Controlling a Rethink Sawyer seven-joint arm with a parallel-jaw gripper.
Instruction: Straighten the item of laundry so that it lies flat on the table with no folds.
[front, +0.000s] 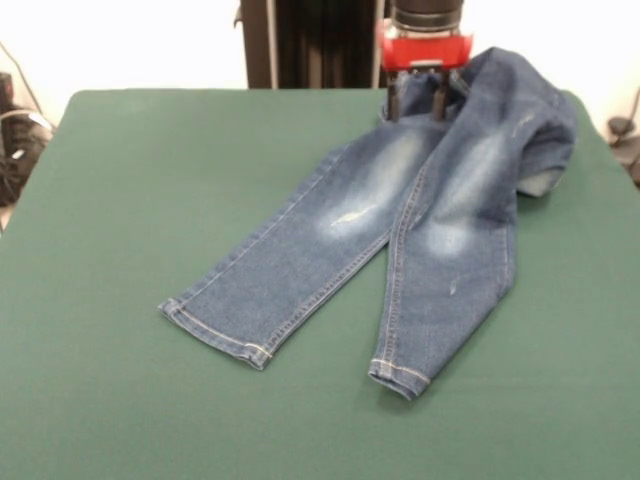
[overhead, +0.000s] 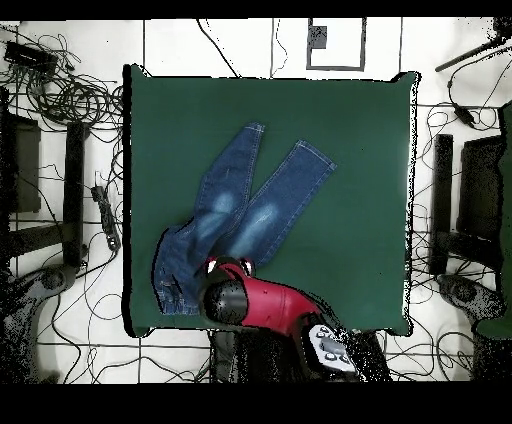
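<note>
Denim jeans (front: 420, 215) waistband under gripper (front: 417, 100) fingers

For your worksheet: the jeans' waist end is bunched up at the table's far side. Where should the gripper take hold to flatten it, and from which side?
Probably grip the folded-over waistband of the jeans, coming straight down from above. Both legs already lie spread towards the table's near edge, so only that heaped end needs pulling out. The gripper hangs right beside it.

red-and-black arm low at the pedestal side, gripper (front: 418, 100) pointing down, fingers fully open
</note>
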